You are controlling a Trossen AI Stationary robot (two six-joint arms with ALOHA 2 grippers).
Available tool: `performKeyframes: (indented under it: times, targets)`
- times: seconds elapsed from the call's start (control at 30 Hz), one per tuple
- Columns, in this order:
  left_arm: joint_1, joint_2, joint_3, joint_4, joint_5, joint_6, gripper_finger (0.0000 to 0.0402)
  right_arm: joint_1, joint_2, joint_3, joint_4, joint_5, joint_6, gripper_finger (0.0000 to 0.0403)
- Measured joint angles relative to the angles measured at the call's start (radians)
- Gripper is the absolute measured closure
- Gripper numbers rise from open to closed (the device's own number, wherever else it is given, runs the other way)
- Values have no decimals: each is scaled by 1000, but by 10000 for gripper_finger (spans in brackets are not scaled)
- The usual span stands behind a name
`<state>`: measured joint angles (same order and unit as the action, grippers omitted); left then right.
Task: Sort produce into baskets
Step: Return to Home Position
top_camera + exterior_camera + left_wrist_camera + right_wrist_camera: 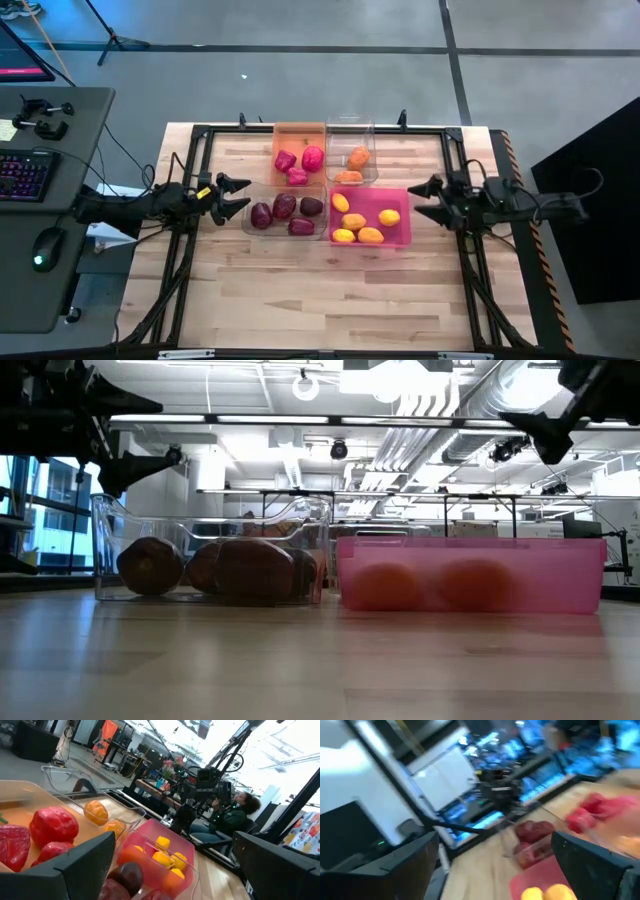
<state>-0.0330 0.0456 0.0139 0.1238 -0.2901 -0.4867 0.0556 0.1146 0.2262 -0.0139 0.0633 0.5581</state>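
Note:
Four baskets stand in a block at the table's middle. The orange basket (298, 137) holds three pink-red pieces (298, 162). Beside it, a clear basket (351, 133) holds orange pieces (356, 160). A nearer clear basket (246, 226) holds several dark maroon pieces (285, 209). The pink basket (370, 192) holds several yellow and orange pieces (365, 224). My left gripper (238, 196) stands open and level, just left of the maroon basket. My right gripper (422, 199) stands open and level, just right of the pink basket. Nothing lies between the fingers of either.
A black frame (320, 128) runs along the table's far edge and sides. Bare wood (320, 290) lies in front of the baskets. A desk with a keyboard (25, 175) and a mouse (45, 245) stands off the left side. A seated person (235, 815) is beyond the table.

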Motion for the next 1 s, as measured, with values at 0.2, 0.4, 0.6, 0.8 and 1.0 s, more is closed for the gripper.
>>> performKeyframes:
  times: [0.2, 0.4, 0.6, 0.8, 1.0]
  targets:
    - [0, 0, 0, -1, 0, 1, 12, -2, -112, -92, 81, -143, -87, 27]
    - [0, 5, 1, -7, 0, 1, 12, -5, -111, -178, 220, -168, -198, 27]
    - [0, 7, 1, -14, -1, 1, 12, -17, -110, -216, 218, -177, -213, 27]
    - [0, 6, 1, -16, -1, 1, 12, -16, -93, -215, 34, -144, -264, 27]
    - [0, 7, 1, -20, -1, 1, 12, -16, -74, -213, 22, -123, -218, 27]
